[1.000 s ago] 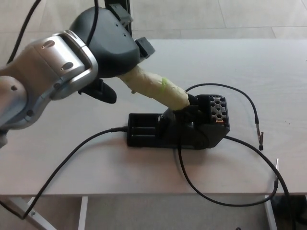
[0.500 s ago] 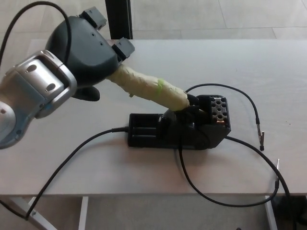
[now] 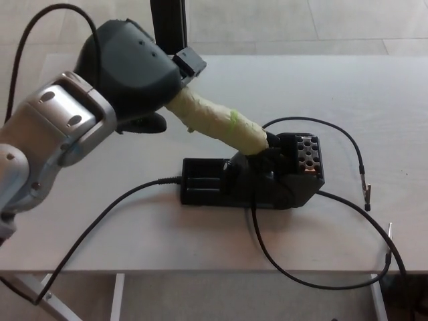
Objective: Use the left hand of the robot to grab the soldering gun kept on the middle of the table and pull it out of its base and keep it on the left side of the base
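The soldering gun (image 3: 217,124), its handle wrapped in pale yellow-green tape, leans up to the left with its tip end seated in the black base (image 3: 267,177) at the table's middle. My left hand (image 3: 134,70) covers the handle's upper end; the handle runs out from under the dark back of the hand. How the hand sits on the handle is hidden. My silver left forearm (image 3: 47,147) fills the left of the view. My right hand does not show.
A black cable (image 3: 107,217) runs from the base off the table's front left. Another black cable (image 3: 314,281) loops from the base across the front right, ending in thin probes (image 3: 366,194). A dark post (image 3: 167,20) stands behind the table.
My left hand slid left along the handle half a second ago and has now come back right and up over its end. The gun stays seated in the base.
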You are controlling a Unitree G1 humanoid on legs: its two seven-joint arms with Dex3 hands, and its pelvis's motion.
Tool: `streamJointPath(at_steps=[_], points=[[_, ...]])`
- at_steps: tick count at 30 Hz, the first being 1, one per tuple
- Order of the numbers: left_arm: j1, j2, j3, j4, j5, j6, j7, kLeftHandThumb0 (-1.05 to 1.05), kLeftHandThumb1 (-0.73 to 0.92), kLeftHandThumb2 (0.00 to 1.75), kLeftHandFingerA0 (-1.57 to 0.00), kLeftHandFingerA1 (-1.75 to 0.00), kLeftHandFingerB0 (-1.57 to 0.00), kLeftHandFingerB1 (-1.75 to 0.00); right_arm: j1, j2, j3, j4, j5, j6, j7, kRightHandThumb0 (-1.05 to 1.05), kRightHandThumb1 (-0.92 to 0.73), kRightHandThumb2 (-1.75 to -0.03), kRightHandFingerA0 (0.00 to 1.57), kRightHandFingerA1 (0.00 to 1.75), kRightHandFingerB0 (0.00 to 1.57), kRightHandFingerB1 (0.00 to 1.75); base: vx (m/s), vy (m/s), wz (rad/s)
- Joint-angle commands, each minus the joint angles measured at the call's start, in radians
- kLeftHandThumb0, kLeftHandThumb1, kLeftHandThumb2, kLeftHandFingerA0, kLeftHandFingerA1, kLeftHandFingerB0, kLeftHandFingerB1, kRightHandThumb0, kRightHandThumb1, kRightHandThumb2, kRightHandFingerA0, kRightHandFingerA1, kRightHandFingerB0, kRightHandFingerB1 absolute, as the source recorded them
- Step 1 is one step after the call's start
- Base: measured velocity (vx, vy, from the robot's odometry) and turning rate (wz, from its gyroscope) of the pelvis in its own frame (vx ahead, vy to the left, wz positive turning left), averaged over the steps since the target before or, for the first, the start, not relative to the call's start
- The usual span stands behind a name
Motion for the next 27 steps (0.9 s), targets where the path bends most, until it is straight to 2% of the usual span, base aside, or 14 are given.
streamJointPath(at_steps=[1,2,4,5,6,8,12,13,17,21,24,25,26,27], points=[[0.041,-0.057,0.055,0.094,-0.161,-0.258,0.31,-0.1,0.52,0.84,-1.03,-1.74,-0.35,-0.55,-0.006,-0.044,0.003,0.009,0.002,-0.025,0.017,-0.51,-0.52,-0.88,0.51,0.66,0.38,0.53,0.0,0.0,0.0],[0.037,-0.06,0.063,0.102,-0.19,-0.286,0.305,-0.11,0.51,0.81,-1.03,-1.73,-0.45,-0.52,-0.006,-0.044,0.004,0.006,0.002,-0.023,0.018,-0.5,-0.53,-0.89,0.52,0.66,0.39,0.53,0.0,0.0,0.0],[0.023,-0.058,0.068,0.115,-0.214,-0.335,0.315,-0.1,0.49,0.82,-1.01,-1.69,-0.48,-0.56,-0.008,-0.044,0.001,0.006,0.006,-0.018,0.018,-0.48,-0.52,-0.9,0.52,0.66,0.38,0.53,0.0,0.0,0.0],[0.017,-0.059,0.07,0.112,-0.236,-0.347,0.29,-0.22,0.55,0.7,-0.94,-1.4,-0.78,-0.65,-0.007,-0.046,0.007,0.003,-0.001,-0.025,0.016,-0.44,-0.67,-0.6,0.58,0.6,0.48,0.39,0.0,0.0,0.0],[0.015,-0.059,0.069,0.11,-0.237,-0.351,0.285,-0.24,0.54,0.67,-0.96,-1.37,-0.89,-0.74,-0.008,-0.047,0.007,0.002,-0.001,-0.024,0.017,-0.44,-0.67,-0.6,0.58,0.6,0.48,0.4,0.0,0.0,0.0],[0.018,-0.063,0.064,0.127,-0.243,-0.376,0.291,-0.21,0.51,0.68,-0.94,-1.47,-0.92,-1.11,-0.01,-0.048,0.006,0.003,0.001,-0.018,0.015,-0.45,-0.67,-0.6,0.58,0.59,0.51,0.4,0.0,0.0,0.0],[0.024,-0.067,0.059,0.153,-0.238,-0.413,0.32,-0.28,0.52,0.72,-0.99,-1.62,-0.89,-1.18,-0.008,-0.05,0.001,0.0,0.008,-0.017,0.023,-0.44,-0.67,-0.6,0.58,0.6,0.52,0.41,0.0,0.0,0.0],[0.024,-0.063,0.057,0.15,-0.236,-0.41,0.308,-0.26,0.51,0.75,-0.98,-1.69,-0.85,-1.25,-0.008,-0.05,0.002,-0.001,0.007,-0.018,0.022,-0.44,-0.67,-0.61,0.59,0.6,0.52,0.41,0.0,0.0,0.0],[0.018,-0.059,0.056,0.163,-0.227,-0.419,0.304,-0.26,0.5,0.76,-1.0,-1.71,-0.87,-1.25,-0.017,-0.052,-0.002,0.005,0.01,-0.011,0.022,-0.43,-0.68,-0.61,0.6,0.62,0.54,0.41,0.0,0.0,0.0],[-0.01,-0.04,0.05,0.159,-0.215,-0.428,0.265,-0.27,0.5,0.82,-1.09,-1.65,-0.89,-1.03,-0.011,-0.051,-0.007,0.001,0.015,-0.002,0.024,-0.46,-0.68,-0.61,0.6,0.62,0.53,0.42,0.0,0.0,0.0],[-0.035,-0.031,0.05,0.177,-0.213,-0.44,0.251,-0.28,0.52,0.8,-1.05,-1.65,-0.9,-0.93,-0.007,-0.052,-0.001,-0.001,0.008,-0.014,0.022,-0.47,-0.69,-0.61,0.6,0.61,0.51,0.41,0.0,0.0,0.0],[-0.052,-0.021,0.05,0.193,-0.176,-0.449,0.292,-0.29,0.41,0.97,-1.32,-1.38,-0.9,-0.93,-0.015,-0.053,0.003,0.004,0.003,-0.008,0.013,-0.49,-0.71,-0.61,0.61,0.6,0.49,0.41,0.0,0.0,0.0],[-0.062,-0.016,0.05,0.201,-0.166,-0.459,0.303,-0.24,0.46,0.82,-1.07,-1.72,-0.91,-0.9,-0.015,-0.054,0.008,0.003,-0.003,-0.01,0.007,-0.48,-0.72,-0.62,0.62,0.58,0.49,0.41,0.0,0.0,0.0],[-0.072,-0.01,0.051,0.202,-0.154,-0.452,0.295,-0.31,0.39,0.94,-1.34,-1.4,-0.89,-0.94,-0.015,-0.055,0.013,0.002,-0.008,-0.008,0.005,-0.49,-0.73,-0.62,0.62,0.58,0.47,0.41,0.0,0.0,0.0]])
